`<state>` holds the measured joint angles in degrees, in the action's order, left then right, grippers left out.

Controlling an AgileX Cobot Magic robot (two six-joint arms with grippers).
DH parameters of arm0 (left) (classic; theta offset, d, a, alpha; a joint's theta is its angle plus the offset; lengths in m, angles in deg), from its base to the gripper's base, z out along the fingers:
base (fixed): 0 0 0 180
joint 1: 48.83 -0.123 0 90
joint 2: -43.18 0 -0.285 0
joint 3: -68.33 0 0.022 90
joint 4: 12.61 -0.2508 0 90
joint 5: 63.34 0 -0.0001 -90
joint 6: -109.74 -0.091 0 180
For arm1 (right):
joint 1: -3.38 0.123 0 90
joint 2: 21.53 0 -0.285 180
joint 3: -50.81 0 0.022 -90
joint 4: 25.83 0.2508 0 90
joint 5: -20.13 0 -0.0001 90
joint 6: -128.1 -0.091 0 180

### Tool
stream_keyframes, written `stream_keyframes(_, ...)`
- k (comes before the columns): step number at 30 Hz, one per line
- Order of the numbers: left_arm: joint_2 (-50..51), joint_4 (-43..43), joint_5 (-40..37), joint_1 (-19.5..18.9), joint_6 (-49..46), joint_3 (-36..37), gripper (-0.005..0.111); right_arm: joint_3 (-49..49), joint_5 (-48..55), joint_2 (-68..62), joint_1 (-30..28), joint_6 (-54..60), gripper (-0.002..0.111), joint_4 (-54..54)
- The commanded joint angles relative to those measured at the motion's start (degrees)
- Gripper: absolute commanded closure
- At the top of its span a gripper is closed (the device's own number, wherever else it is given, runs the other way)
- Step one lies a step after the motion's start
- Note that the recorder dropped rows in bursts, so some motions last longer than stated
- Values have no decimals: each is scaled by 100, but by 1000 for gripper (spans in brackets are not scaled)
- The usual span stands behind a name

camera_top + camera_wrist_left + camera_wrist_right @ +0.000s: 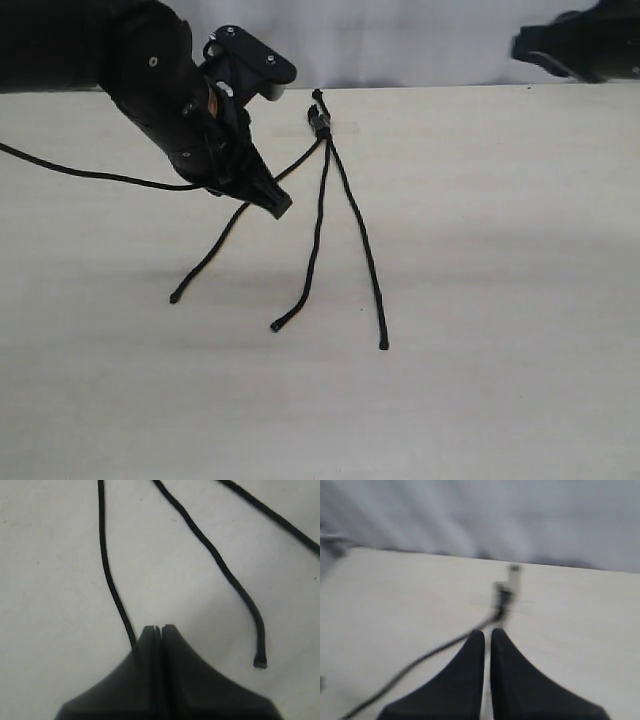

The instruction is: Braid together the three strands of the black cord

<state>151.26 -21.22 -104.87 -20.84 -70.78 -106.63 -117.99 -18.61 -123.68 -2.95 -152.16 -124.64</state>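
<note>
The black cord lies on the pale table, its knotted, taped end [320, 120] at the back. The three strands fan toward the front: left strand [215, 250], middle strand [315, 240], right strand [362, 250]. My left gripper [280, 207] hovers well above the left strand, jaws pressed shut with nothing between them. In the left wrist view that gripper [158, 628] has a strand [107, 570] passing beside and under one finger, and another strand's knobby tip [260, 663] lies nearby. My right gripper [487, 631] is shut and empty, far to the right of the knotted end [502, 594].
A thicker glossy cable [90, 175] trails from the left arm across the table's left side. The right arm [580, 45] sits at the back right corner, partly out of frame. A pale backdrop [420, 40] runs behind the table's far edge.
</note>
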Motion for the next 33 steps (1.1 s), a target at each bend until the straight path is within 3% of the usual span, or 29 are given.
stream_keyframes(1, -67, 83, 186, 4, -98, -53, 107, -840, -2257, -692, 546, -742, 104, -114)
stream_keyframes(4, -67, 50, -32, 4, -98, -13, 107, -900, -1900, -1283, 1020, -652, 104, -114)
stream_keyframes(6, -67, -1, 69, 4, -105, 59, 107, -783, -817, -1395, 1104, -500, 104, -114)
stream_keyframes(10, -67, -34, 587, 4, -105, 264, 107, 100, 3874, -969, 1080, 816, 104, -114)
stream_keyframes(11, -67, -72, 697, 4, -105, 277, 107, 343, 5928, -805, 1080, 1251, 104, -51)
stream_keyframes(12, -67, -72, 714, 4, -105, 277, 107, 356, 6561, -741, 1035, 1800, 104, 494)
stream_keyframes(13, -67, -72, 748, 4, -105, 277, 107, 241, 6530, -632, 829, 3838, 104, 2588)
stream_keyframes(14, -67, -22, 790, 4, -105, 277, 107, 33, 6474, -592, 625, 7454, 104, 6345)
stream_keyframes(15, -45, 70, 813, 4, -105, 277, 107, -150, 6920, -649, 536, 10314, 104, 9020)
stream_keyframes(16, 8, 110, 829, 4, -105, 277, 107, -558, 8308, -804, 407, 13256, 104, 11865)
stream_keyframes(17, 77, 192, 913, 4, -89, 277, 107, -753, 9052, -990, 369, 14343, 104, 13367)
stream_keyframes(18, 202, 308, 1043, 4, -89, 277, 107, -865, 9171, -1147, 507, 14595, 104, 13973)
stream_keyframes(20, 378, 433, 1212, 4, -89, 277, 106, -864, 8571, -1233, 778, 14193, 104, 13698)
stream_keyframes(23, 739, 861, 1480, 4, -89, 277, 92, -922, 7644, -1379, 1532, 12703, 104, 11867)
stream_keyframes(25, 863, 982, 1672, 71, -122, 277, 81, -987, 7459, -1379, 1781, 12273, 104, 11491)
stream_keyframes(33, 1475, 980, 2197, 438, -96, 265, 55, -1059, 7448, -1379, 2116, 12449, 104, 11436)
